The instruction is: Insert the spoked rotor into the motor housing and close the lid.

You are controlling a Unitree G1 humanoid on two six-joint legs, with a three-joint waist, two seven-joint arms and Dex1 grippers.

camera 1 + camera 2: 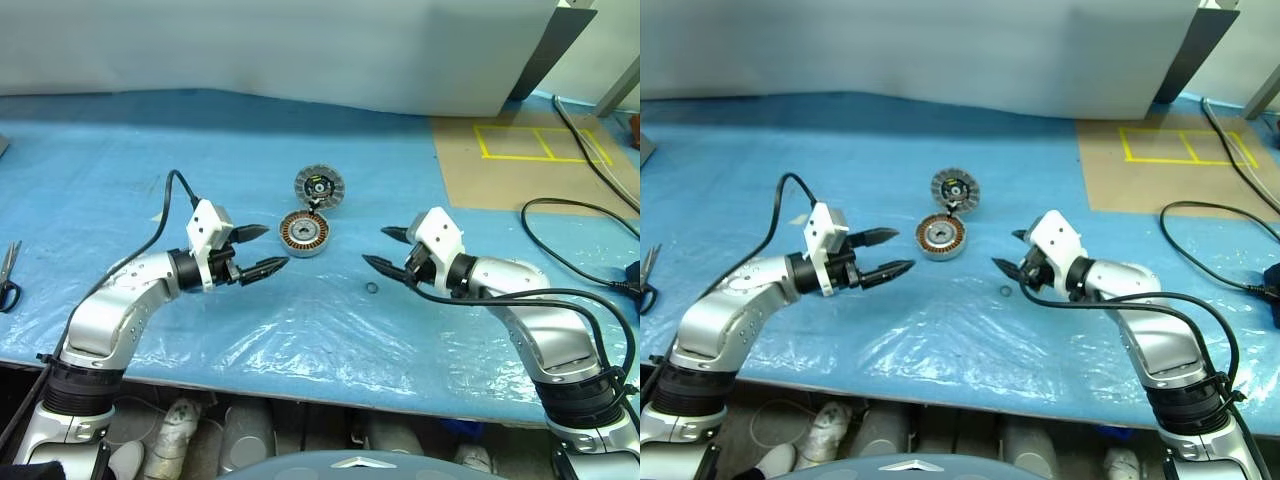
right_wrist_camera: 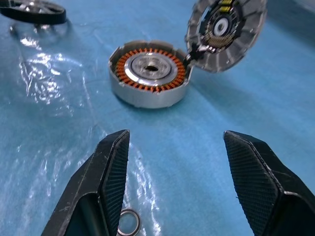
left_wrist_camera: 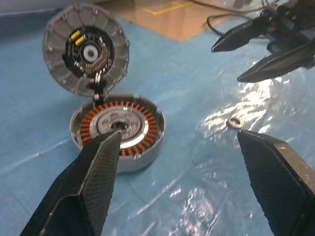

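Blue plastic-sheeted table (image 1: pixel 300 330). Motor housing (image 1: pixel 305 233), copper windings up, lies at centre; a silver hub (image 2: pixel 150 66) sits inside its winding ring. Lid (image 1: pixel 319 186), finned face with black hub showing, lies touching the housing's far edge. Small ring (image 1: pixel 372 289) lies near the right gripper (image 1: pixel 385 249). Left gripper (image 1: pixel 262 250) and right gripper hover either side of the housing, fingers spread, grasping nothing. Scissors (image 1: pixel 8 275) at left edge.

Copper-ringed motor housing (image 1: pixel 305 233) (silver rim)
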